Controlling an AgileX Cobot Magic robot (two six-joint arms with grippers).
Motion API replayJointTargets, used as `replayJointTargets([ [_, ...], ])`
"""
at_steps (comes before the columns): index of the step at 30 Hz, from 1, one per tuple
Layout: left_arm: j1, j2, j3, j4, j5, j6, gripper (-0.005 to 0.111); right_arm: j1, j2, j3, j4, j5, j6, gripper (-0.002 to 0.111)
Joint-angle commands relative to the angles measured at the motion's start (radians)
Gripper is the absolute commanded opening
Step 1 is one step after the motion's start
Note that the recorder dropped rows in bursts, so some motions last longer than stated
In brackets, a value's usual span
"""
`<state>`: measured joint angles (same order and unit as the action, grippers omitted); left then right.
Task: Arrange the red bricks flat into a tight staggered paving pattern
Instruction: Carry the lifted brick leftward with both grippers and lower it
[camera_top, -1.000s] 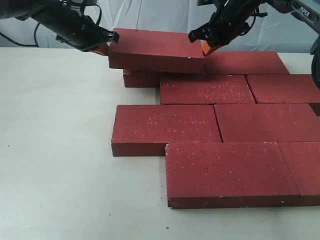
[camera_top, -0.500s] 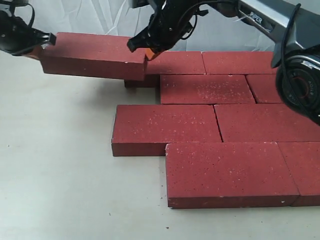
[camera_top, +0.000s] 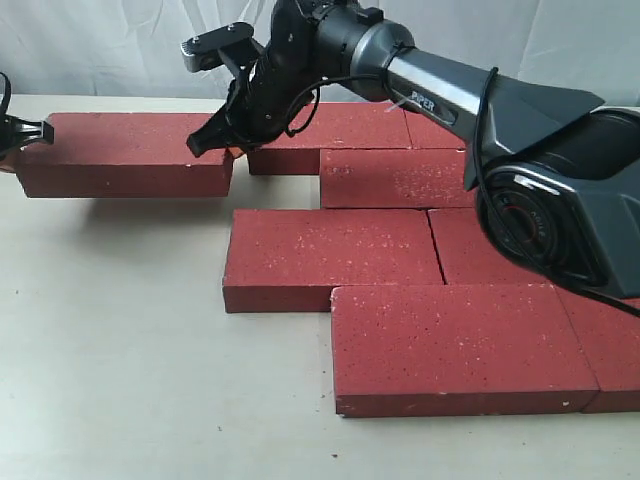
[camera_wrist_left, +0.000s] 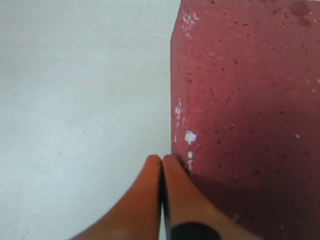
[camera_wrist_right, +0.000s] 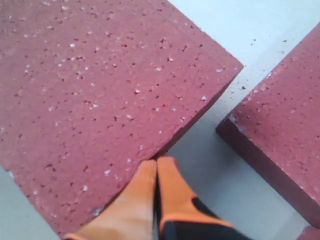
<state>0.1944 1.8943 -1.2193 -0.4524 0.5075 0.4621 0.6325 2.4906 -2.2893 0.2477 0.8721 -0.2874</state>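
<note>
One red brick (camera_top: 125, 150) hangs level at the left, just above the table, clamped end to end between my two grippers. My left gripper (camera_top: 40, 130) is shut and its closed fingertips press the brick's left end; the left wrist view shows this gripper (camera_wrist_left: 161, 159) against the brick's edge (camera_wrist_left: 245, 100). My right gripper (camera_top: 215, 140) is also shut and pushes on the brick's right end, as the right wrist view shows with the gripper (camera_wrist_right: 157, 162) at the brick's corner (camera_wrist_right: 100, 85). Several more red bricks (camera_top: 330, 250) lie flat in staggered rows.
The pale table (camera_top: 110, 350) is bare left of the paving. A back-row brick (camera_top: 340, 130) lies just right of the held one, with a gap between them; its corner (camera_wrist_right: 285, 135) shows in the right wrist view. The right arm (camera_top: 450, 95) reaches across the back rows.
The clamped brick has travelled left and down, from above the back row to beside the paving. Both grippers went with it, and the right arm now stretches across the middle.
</note>
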Motion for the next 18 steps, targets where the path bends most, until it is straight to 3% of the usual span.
replayJointTargets([
  [1,-0.017,-0.01,0.033,-0.07,-0.036,-0.006,0.0,0.029,0.025,0.001,0.086,-0.06,0.0,-0.001],
  [18,-0.017,0.06,0.05,-0.103,-0.119,-0.006,0.0,0.027,0.048,0.001,-0.085,-0.003,0.005,-0.001],
])
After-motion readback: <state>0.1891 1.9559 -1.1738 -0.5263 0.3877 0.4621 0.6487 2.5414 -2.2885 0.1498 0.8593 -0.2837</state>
